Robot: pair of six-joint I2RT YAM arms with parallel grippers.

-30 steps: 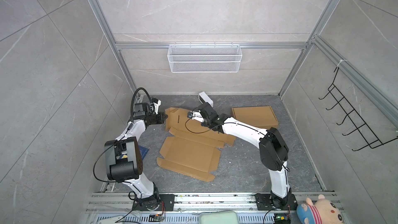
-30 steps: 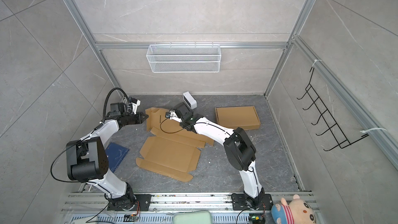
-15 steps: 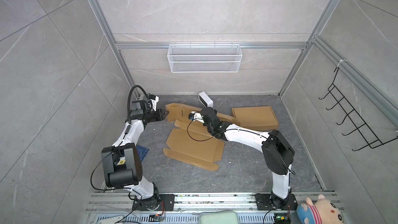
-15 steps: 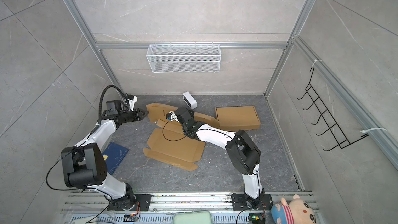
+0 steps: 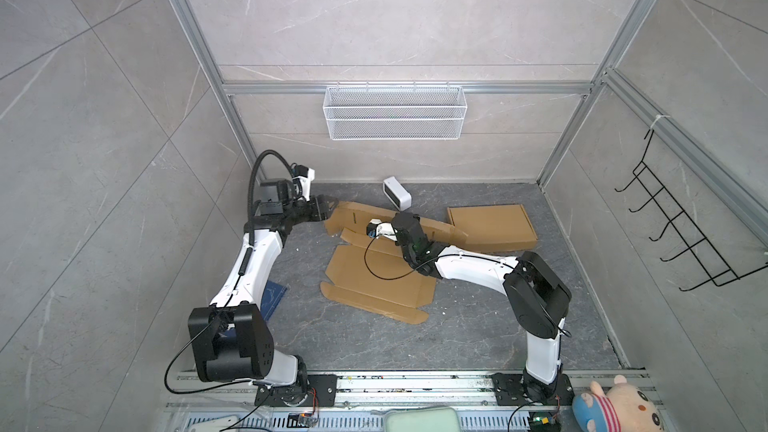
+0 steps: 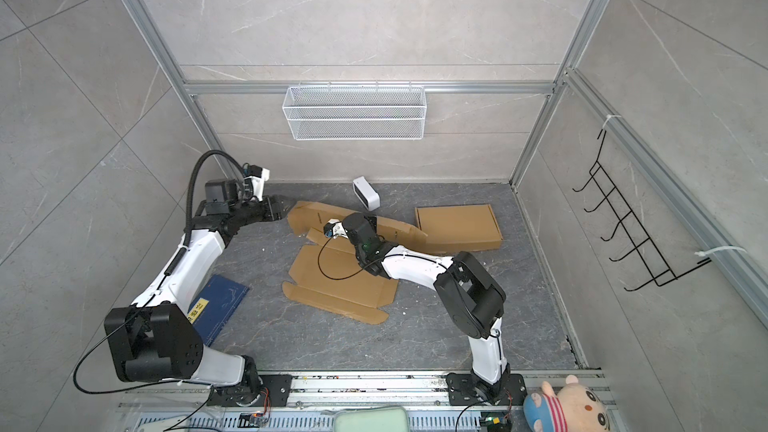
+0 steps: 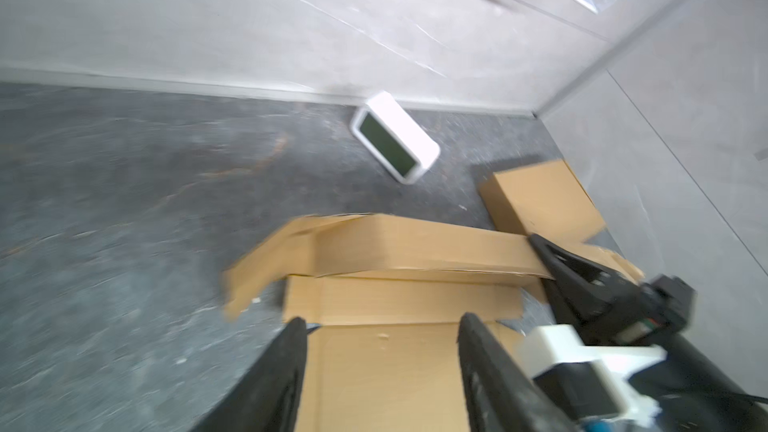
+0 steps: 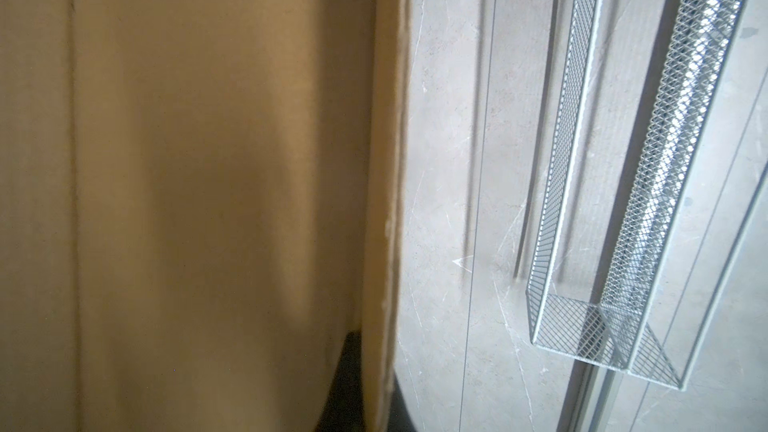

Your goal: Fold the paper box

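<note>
Facing paper box (image 5: 374,297) edge, parted left fingers (image 7: 286,376)

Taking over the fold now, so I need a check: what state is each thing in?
Blank, unfolded, mostly flat, rear panel raised.
Left gripper, jaws open at the blank's end.
Right gripper, shut on the raised panel.
Folded box, closed, lying flat.
Clock, lying on the floor, display dark.

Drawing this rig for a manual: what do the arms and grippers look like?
The left arm and right arm: white shells, black joint housings. The left carries a black ribbed hose, the right a thin black cable. The left gripper and right gripper: black tapering fingers.
</note>
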